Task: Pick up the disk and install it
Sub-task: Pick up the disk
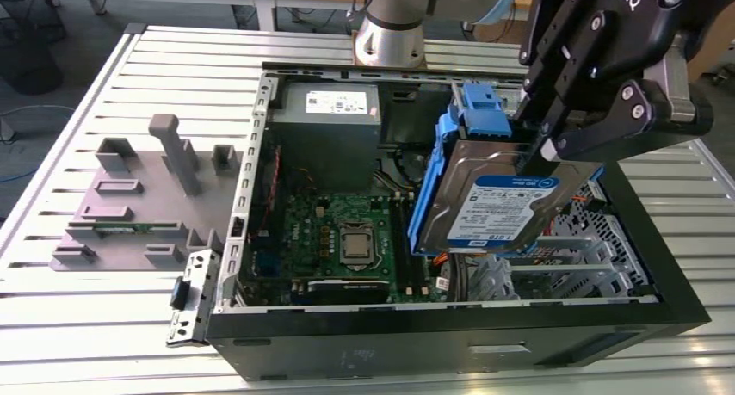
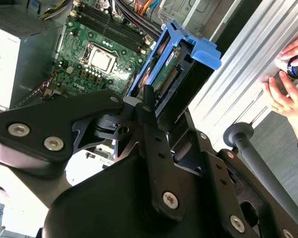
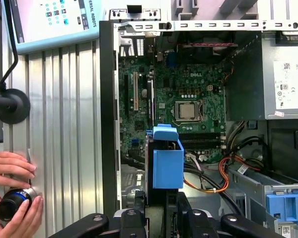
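- Gripper [image 1: 538, 154], jaws clamped on the disk [image 1: 500, 201], holds it over the open case [image 1: 483, 330]. Grip is at the disk's upper end, w/ the body hanging below the fingers.
- Key relation: the disk's long axis slants. From the gripper it runs down toward the case and a bit toward the exterior view's left. The label face is turned to the exterior camera, w/ blue rails along the long edges.
- Can't tell if the lower end touches anything in the case.
- Judgement: disk is picked up but not yet seated. It hangs tilted, not square w/ the cage.
- Likely in the way: orange cables [image 3: 227, 176] loop inside the case close to the disk, and the cage's metal rails lie near its lower end.
- Also in the case: the PSU [image 1: 327, 111] against a wall, apart from the disk, and a bare blue clip [image 3: 284, 208] at the cage.
- Outside the case: a person's hands [image 3: 12, 173] rest on the table [image 1: 92, 343] by one case wall, around a small black-and-blue cylinder [image 3: 11, 206].
- A grey fixture [image 1: 150, 197] lies on the table off another side of the case.
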Controlling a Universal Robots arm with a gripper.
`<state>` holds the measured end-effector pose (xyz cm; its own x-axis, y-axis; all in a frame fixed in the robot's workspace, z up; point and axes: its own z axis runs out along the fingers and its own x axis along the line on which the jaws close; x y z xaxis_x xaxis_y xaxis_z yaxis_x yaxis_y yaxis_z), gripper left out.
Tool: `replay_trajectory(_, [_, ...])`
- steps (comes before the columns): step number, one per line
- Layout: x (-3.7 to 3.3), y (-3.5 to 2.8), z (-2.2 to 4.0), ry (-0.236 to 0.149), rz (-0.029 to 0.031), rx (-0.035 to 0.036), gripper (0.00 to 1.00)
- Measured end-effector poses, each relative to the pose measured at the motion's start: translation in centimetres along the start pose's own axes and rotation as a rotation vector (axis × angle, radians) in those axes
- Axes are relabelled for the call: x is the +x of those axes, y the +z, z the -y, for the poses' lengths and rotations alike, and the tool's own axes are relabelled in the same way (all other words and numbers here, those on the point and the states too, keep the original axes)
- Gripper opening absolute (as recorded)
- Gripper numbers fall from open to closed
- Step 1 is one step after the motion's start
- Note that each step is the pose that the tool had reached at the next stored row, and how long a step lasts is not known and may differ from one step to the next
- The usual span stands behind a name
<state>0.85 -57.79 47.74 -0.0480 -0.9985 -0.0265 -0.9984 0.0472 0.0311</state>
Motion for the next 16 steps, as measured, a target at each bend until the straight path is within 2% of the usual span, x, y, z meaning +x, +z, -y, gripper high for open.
replay_trajectory(6, [-0.02, 0.01, 0.35, 0.0, 0.0009, -0.0001, 0.35])
replay_trajectory(16, [-0.12, -0.03, 2.53, 0.0, 0.0009, -0.0001, 0.35])
